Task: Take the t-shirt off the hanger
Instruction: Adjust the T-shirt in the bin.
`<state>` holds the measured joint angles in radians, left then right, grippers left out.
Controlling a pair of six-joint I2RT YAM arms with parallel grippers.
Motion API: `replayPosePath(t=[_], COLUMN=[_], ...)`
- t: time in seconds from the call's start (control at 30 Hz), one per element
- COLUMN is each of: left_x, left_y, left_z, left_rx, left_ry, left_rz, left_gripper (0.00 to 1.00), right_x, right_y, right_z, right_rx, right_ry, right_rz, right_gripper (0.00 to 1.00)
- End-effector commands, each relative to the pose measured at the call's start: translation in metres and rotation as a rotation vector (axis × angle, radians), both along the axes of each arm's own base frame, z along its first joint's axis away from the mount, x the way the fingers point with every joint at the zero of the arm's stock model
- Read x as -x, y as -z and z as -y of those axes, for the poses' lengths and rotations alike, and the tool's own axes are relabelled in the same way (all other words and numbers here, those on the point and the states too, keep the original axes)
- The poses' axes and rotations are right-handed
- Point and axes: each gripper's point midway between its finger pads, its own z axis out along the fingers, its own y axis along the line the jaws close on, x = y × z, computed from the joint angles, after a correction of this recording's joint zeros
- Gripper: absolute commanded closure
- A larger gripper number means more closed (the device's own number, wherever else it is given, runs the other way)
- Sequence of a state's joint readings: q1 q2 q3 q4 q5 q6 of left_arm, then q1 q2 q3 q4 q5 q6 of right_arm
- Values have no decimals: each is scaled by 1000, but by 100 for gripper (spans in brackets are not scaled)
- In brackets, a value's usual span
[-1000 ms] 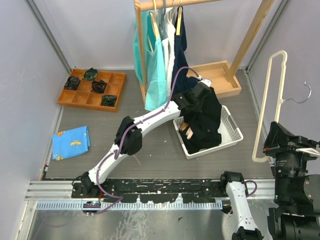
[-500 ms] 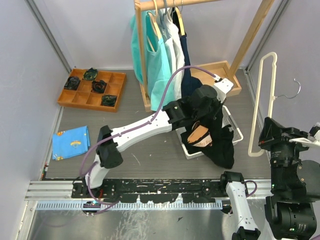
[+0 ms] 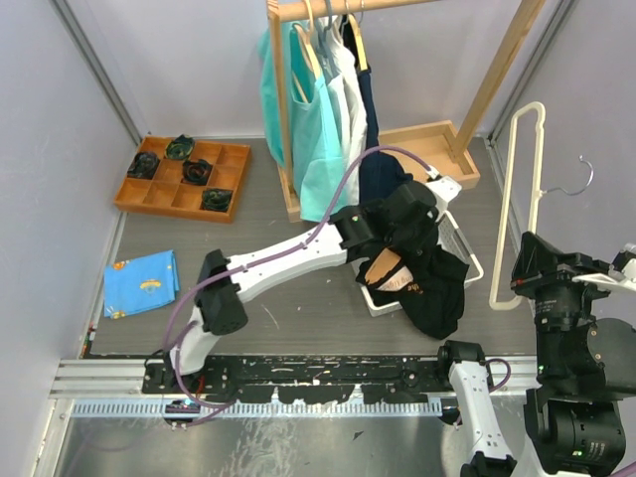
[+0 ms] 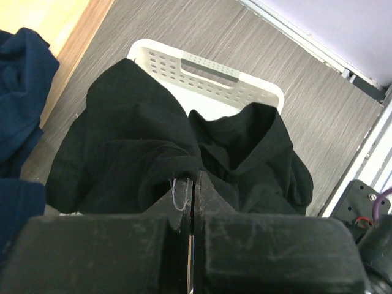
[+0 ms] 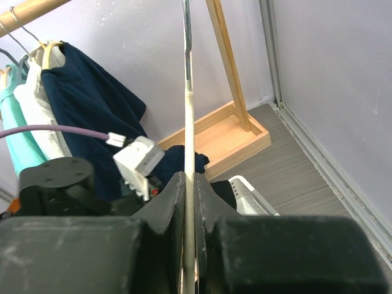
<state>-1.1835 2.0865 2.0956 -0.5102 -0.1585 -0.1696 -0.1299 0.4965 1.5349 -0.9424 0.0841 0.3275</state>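
1. Black t-shirt (image 4: pixel 153 141): off the hanger and crumpled in a loose heap. It lies partly in the white basket (image 4: pixel 208 66), with its folds spilling over the rim toward the surface. One raised fold is pinched between the closed left fingers (image 4: pixel 211 202).
2. Cream hanger (image 5: pixel 189 135): a bare, long frame with a metal wire hook (image 5: pixel 186 24). It stands roughly upright, well apart from the t-shirt. The right fingers (image 5: pixel 162 202) clamp it, apparently on one long bar, though that view is edge-on.
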Motion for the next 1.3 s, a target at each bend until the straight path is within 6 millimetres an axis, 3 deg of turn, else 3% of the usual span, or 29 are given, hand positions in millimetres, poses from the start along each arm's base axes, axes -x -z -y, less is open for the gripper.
replayPosePath(t=[0.0, 0.13, 0.27, 0.33, 0.43, 0.5, 0.53, 0.73, 0.93, 1.07, 1.27], left_x=[-2, -14, -20, -19, -14, -7, -4, 24, 33, 30, 56], left_y=[41, 63, 71, 64, 43, 37, 24, 5, 16, 26, 25], left_z=[4, 0, -7, -9, -6, -9, -11, -13, -14, 2, 22], left_rx=[-130, -197, -191, -173, -81, -46, -16, -8, -13, -14, -35], left_ry=[-41, -105, -138, -125, -89, -63, -48, 68, 69, 79, 204], left_rz=[-82, -125, -204, -192, -160, -145, -130, -87, -112, -121, -67], left_gripper=[100, 98, 85, 69, 31, 22, 19, 14, 13, 13, 13], right_x=[8, 10, 12, 13, 12, 12, 12, 6, 3, 6, 9], right_y=[-27, -30, -33, -34, -35, -37, -38, -40, -42, -43, -46], right_z=[-2, -2, -1, 0, 2, 3, 4, 5, 5, 6, 7], right_rx=[10, 18, 24, 25, 22, 22, 23, 20, 15, 16, 25], right_ry=[-8, -6, 1, 7, 17, 23, 26, 30, 29, 35, 43], right_rz=[103, 101, 103, 104, 105, 108, 108, 110, 116, 121, 116], right_gripper=[99, 99, 99, 99, 99, 99, 99, 99, 100, 99, 99])
